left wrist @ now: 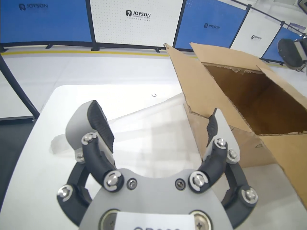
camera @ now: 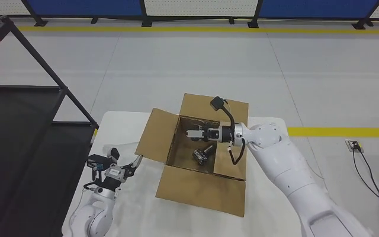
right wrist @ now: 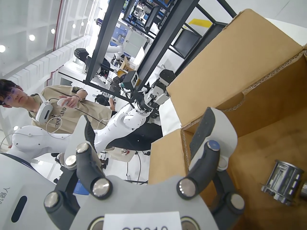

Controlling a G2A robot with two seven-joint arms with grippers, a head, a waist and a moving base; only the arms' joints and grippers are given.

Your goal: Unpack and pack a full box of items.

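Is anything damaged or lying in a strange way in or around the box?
The cardboard box has ragged, torn edges where its flaps meet the walls, and it sits turned at an angle on the table. Inside, a single metal part seems to lie on its side on the bottom.

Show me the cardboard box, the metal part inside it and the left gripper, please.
cardboard box (camera: pixel 201 191), top view, on its near flap.
metal part (right wrist: pixel 282 182), right wrist view, on its slotted side.
left gripper (left wrist: pixel 155 111), left wrist view, midway between its open fingertips.
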